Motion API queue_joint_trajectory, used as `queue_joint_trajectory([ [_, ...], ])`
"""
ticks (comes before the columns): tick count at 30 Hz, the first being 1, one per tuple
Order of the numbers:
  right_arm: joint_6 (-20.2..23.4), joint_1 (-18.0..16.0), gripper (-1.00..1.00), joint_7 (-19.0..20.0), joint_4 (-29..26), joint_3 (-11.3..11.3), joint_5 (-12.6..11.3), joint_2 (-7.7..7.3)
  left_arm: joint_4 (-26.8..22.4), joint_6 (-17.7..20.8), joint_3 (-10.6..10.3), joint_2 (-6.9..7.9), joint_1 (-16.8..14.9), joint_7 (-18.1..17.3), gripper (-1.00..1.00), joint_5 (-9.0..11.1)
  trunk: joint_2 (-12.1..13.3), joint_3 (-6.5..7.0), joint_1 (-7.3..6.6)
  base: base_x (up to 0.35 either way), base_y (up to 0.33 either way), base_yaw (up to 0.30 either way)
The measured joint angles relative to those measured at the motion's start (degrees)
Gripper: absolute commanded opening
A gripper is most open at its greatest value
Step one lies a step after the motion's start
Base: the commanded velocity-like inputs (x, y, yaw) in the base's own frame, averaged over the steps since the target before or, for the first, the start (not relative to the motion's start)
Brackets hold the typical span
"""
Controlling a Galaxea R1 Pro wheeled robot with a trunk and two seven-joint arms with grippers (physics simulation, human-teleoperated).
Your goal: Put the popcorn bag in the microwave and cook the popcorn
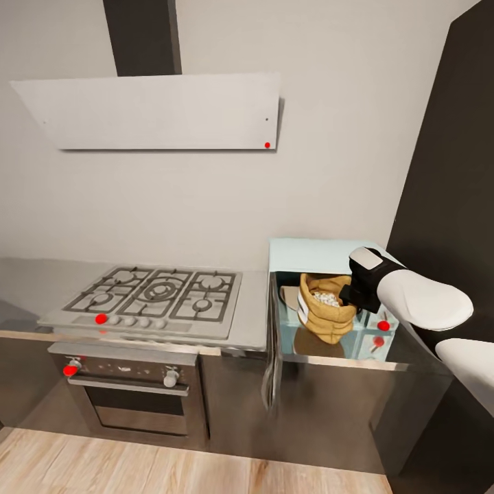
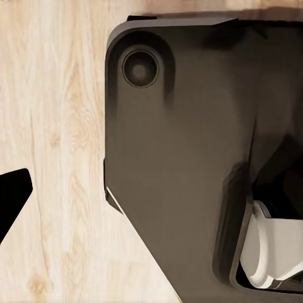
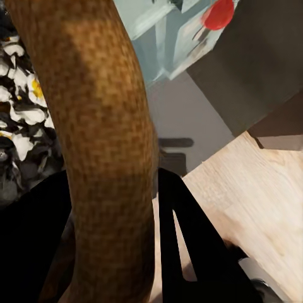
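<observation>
The microwave [image 1: 322, 255] sits on the countertop [image 1: 257, 302] at about 4 o'clock in the head view, its door [image 1: 272, 350] swung open edge-on toward the camera, just right of the hob [image 1: 154, 296]. The bag [image 1: 328, 310] stands upright in the cavity mouth, and the right gripper [image 1: 351, 296] has it by the rim at the bag's 3 o'clock side. The main risk, as I judge it, is the bag tipping: it is pinched high and on one side only, so a pull back before the jaws let go, or a drag across the rim, could topple it and spill the popcorn [image 1: 325, 298] onto the cavity floor. A second risk is the bag standing too near the opening, where the closing door could knock it. The right arm reaches in from 4 o'clock, forearm roughly level, wrist turned toward the cavity. In the right wrist view the rolled rim [image 3: 107, 126] runs between the dark fingers [image 3: 189, 240], so the jaws are clamped on the bag. The left wrist view looks down at wood floor [image 2: 57, 126] and the robot's dark base [image 2: 183, 158]; the state of the left jaws cannot be told.
</observation>
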Motion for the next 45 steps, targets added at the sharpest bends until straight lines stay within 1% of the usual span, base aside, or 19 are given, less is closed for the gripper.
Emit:
queue_joint_trajectory([
  [14,0.1,0.0,-1.0,0.0,-0.1,0.1,0.2,-0.01,0.0,0.0,0.0,0.0,0.0,0.0,1.0,0.0,0.0,0.0,0.0,0.101,0.0,0.0],
  [38,0.0,0.0,-1.0,0.0,0.0,0.0,-0.1,-0.05,0.0,0.0,0.0,0.0,0.0,0.0,1.0,0.0,0.0,0.0,0.01,0.025,0.0,0.0],
  [45,0.1,0.0,-1.0,0.0,-0.1,0.1,0.1,-0.09,0.0,0.0,0.0,0.0,0.0,0.0,1.0,0.0,0.0,0.0,0.01,0.106,0.0,0.0],
])
